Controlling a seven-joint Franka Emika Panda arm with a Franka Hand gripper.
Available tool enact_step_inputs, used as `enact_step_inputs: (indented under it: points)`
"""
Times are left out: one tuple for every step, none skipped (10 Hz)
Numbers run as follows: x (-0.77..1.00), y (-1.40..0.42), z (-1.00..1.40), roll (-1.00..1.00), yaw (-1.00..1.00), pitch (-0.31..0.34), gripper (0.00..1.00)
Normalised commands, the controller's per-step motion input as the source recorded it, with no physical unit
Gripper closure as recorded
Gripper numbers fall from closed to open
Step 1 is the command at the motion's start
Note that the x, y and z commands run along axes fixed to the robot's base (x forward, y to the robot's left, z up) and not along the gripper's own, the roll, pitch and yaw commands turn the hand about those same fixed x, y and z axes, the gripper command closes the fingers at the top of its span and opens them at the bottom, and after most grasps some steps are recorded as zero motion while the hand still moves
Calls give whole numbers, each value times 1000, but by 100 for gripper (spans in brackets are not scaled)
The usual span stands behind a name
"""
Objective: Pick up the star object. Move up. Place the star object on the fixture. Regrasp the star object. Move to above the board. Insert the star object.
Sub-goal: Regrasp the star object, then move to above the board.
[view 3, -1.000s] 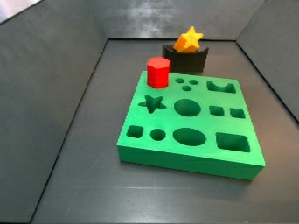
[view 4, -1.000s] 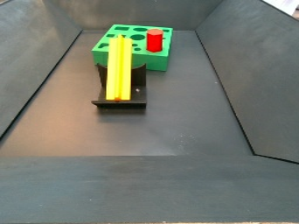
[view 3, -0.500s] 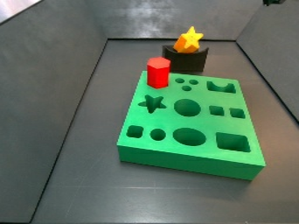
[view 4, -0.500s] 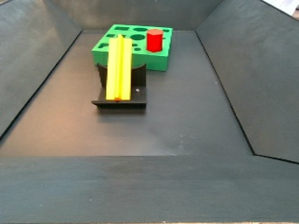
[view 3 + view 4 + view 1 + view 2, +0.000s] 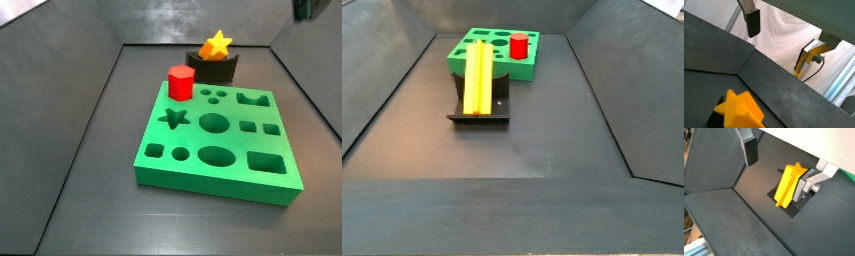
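The yellow-orange star object lies lengthwise on the dark fixture, beside the green board. From the opposite side, its star end shows above the fixture, behind the board. My gripper hangs well above it, open, with the fingers wide apart and nothing between them. In both wrist views the star object lies far below on the fixture. In a side view only a dark part of the arm shows at the top right edge.
A red hexagonal peg stands upright in the board near the fixture. Dark sloping walls enclose the floor. In a wrist view a white curtain lies beyond the wall.
The dark part of the arm at the top right edge of a side view has come a little lower into view. The star object has not moved.
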Motion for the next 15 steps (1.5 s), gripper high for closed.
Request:
enact_step_inputs:
  points:
    - [60, 36, -1000, 115, 152, -68, 0]
    - [67, 36, -1000, 100, 134, -86, 0]
    - [78, 32, -1000, 82, 94, -108, 0]
    - [86, 28, -1000, 75, 63, -118, 0]
    - [94, 25, -1000, 73, 33, -115, 0]
    - [105, 20, -1000, 73, -1, -100, 0]
    - [105, 13, -873, 74, -17, -89, 0]
    - [93, 6, -701, 73, -29, -66, 0]
    - [84, 2, -478, 70, -34, -36, 0]
    - [83, 1, -369, 67, -34, -21, 0]
    - [0, 0, 0, 0, 0, 0, 100]
    - [104, 117, 1000, -333, 73, -61, 100]
    - [102, 116, 1000, -333, 66, -58, 100]
    - [92, 111, 1000, -304, 41, -56, 100]
    - [78, 100, 1000, -219, 11, -76, 100]
